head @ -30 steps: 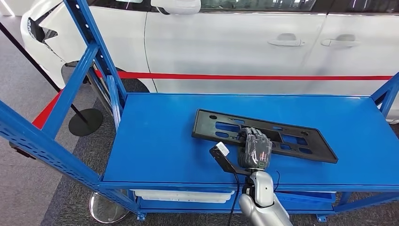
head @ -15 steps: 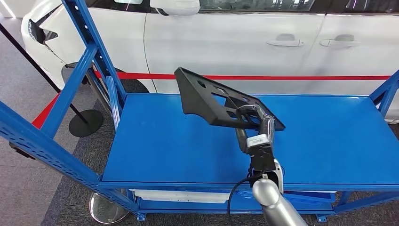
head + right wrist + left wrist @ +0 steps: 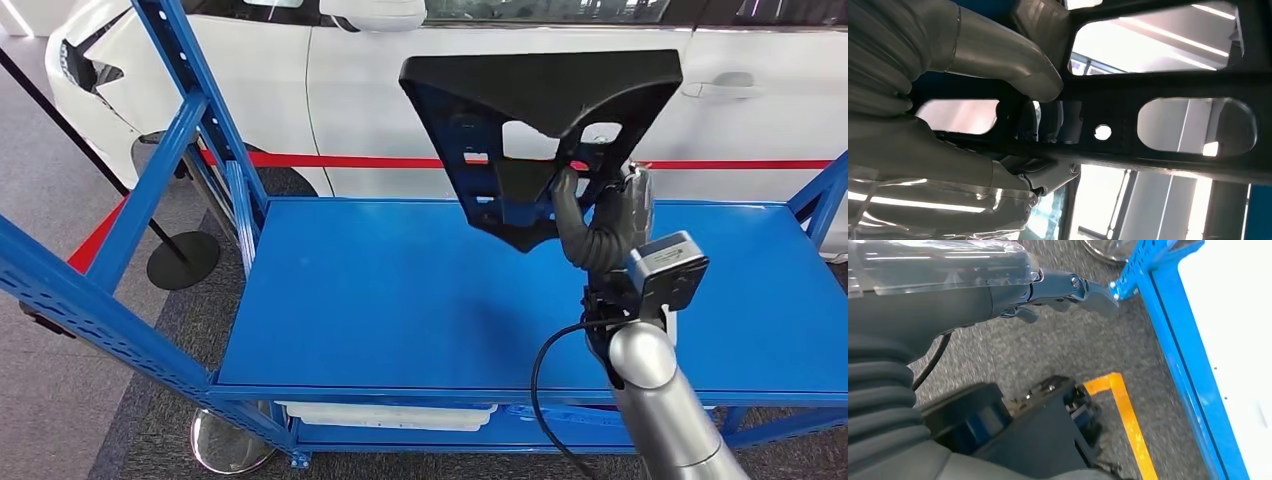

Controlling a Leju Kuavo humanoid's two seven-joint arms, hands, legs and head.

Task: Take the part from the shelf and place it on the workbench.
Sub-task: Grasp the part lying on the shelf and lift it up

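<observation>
Head view: the right hand (image 3: pixel 598 222), at the end of a silver arm, grips a flat black plastic panel with rectangular and oval cut-outs (image 3: pixel 540 110) by its lower edge. The panel stands almost upright above the hand, its broad end uppermost, and is clear of the blue metal shelf surface (image 3: pixel 400 300) that lies below the hand. A black cable (image 3: pixel 545 380) loops beside the wrist, on the robot's left of the arm. Beyond the hand and panel stands a white car (image 3: pixel 480 100), with a red barrier strip (image 3: pixel 350 161) running along its side. Blue perforated shelf uprights (image 3: pixel 170 130) rise well to the left of the hand.

Right wrist view: the grey thumb (image 3: pixel 1008 62) presses one face of the panel (image 3: pixel 1173 90) while darker fingers (image 3: pixel 1048 122) wrap a bar between two cut-outs, so the panel is clamped between them.

Left wrist view: the left hand (image 3: pixel 1058 287) hangs over grey carpet (image 3: pixel 1048 350), its dark fingers held together and curled slightly, holding nothing. A yellow floor line (image 3: pixel 1128 425) and a blue frame rail (image 3: pixel 1178 350) lie beyond it.
</observation>
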